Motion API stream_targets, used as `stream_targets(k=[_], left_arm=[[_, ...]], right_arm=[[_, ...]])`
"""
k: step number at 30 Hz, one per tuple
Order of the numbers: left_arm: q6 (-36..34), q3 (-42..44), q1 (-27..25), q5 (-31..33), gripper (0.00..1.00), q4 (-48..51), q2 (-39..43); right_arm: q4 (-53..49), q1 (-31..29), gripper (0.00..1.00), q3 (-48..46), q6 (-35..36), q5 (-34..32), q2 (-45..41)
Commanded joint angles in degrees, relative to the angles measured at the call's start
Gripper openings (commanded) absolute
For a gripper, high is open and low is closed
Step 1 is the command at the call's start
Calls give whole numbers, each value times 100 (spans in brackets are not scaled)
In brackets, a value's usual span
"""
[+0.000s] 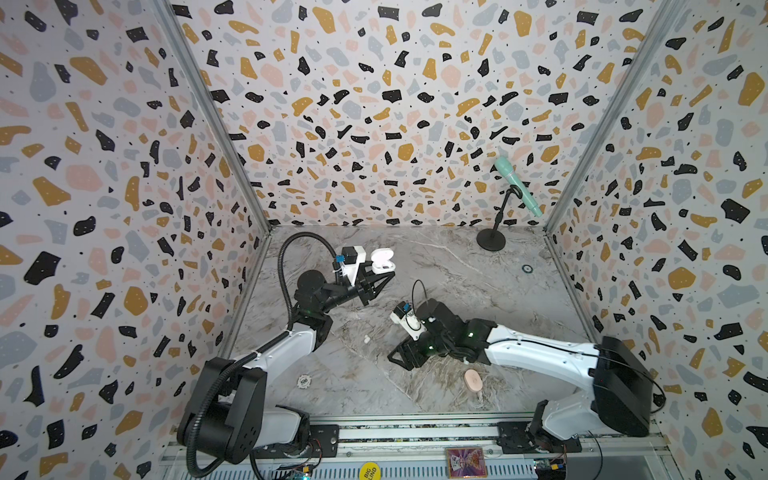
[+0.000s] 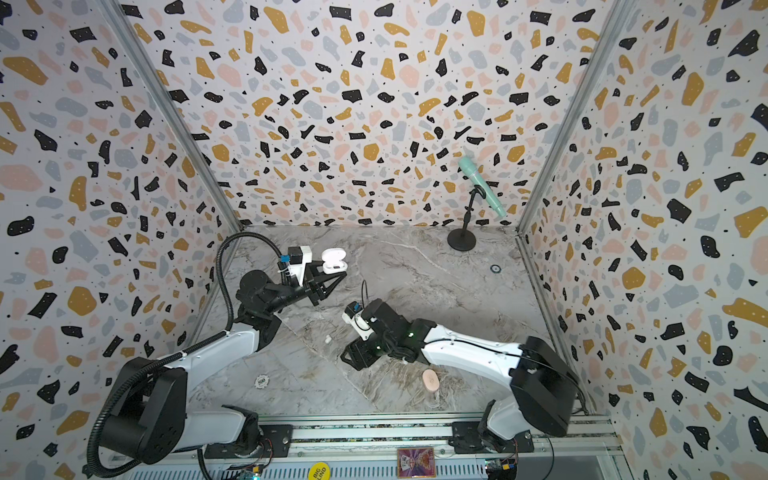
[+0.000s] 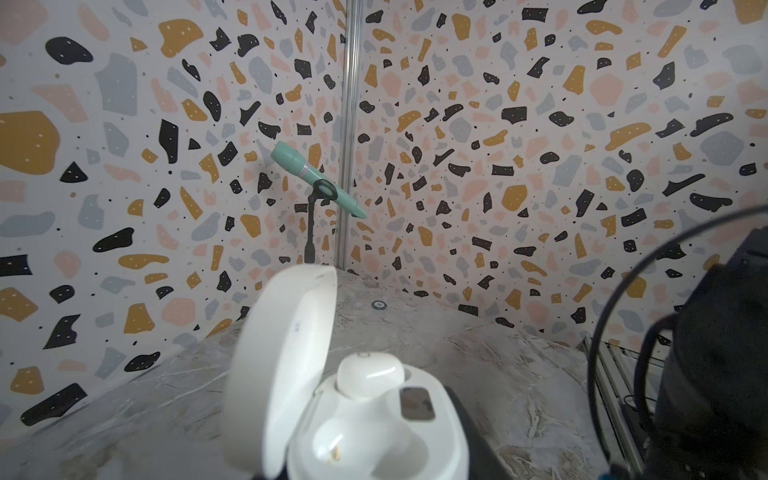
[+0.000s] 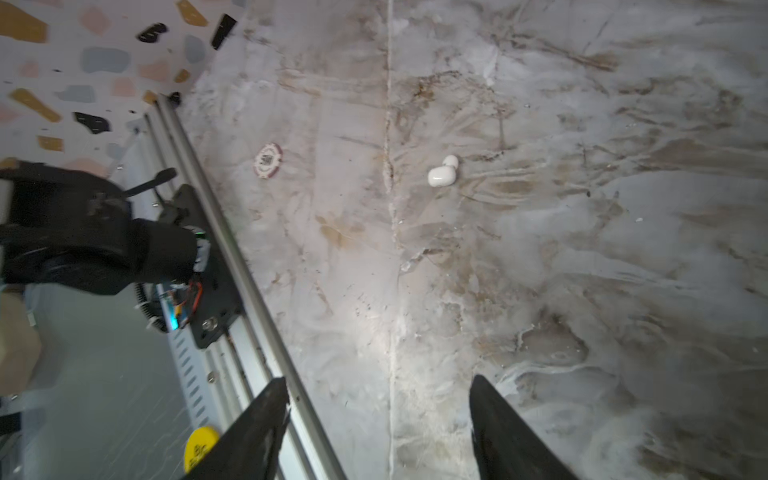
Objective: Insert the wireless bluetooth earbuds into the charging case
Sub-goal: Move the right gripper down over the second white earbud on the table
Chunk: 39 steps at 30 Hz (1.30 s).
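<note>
open white case (image 1: 382,260) clenched in left gripper (image 1: 381,275), one earbud (image 3: 370,376) seated inside, right gripper (image 4: 379,380) spread and empty, loose white earbud (image 4: 442,171) on table (image 4: 582,249) ahead of it, poker chip (image 4: 268,160) alongside, pink case (image 1: 473,380) behind it

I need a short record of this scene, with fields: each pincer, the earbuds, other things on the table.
left pincer: shut on white charging case, lid open, held above the table
seated earbud: white, in one slot; other slot empty
right pincer: open, holding nothing
loose earbud: white, on table, ahead of right pincer
on table: pink case, closed; poker chip
</note>
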<state>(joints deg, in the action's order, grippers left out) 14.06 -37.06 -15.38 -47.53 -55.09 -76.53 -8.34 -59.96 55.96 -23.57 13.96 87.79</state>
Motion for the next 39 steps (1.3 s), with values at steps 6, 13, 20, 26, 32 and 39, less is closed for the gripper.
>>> stream_targets(k=[6,13,20,26,32,39], left_arm=[[-350,-413,393,-186,32,175,-3],[-376,-609,551,-253,32,277,-137],[-393,-667,580,-272,32,293,-280],[-404,-676,606,-257,32,252,-359],[-402,-750,638,-285,32,236,-430],[-382,-785,702,-379,32,244,-434]], right_arm=[[-213,-297,70,1398,23,-1545,1469],[-653,-227,71,2249,652,-1662,2457],[-847,-150,71,2862,982,-1737,3003],[-1021,-71,71,3137,1147,-1648,3272],[-1209,-68,71,3413,1193,-1596,3511],[-1451,-29,72,3405,1156,-1914,3520]])
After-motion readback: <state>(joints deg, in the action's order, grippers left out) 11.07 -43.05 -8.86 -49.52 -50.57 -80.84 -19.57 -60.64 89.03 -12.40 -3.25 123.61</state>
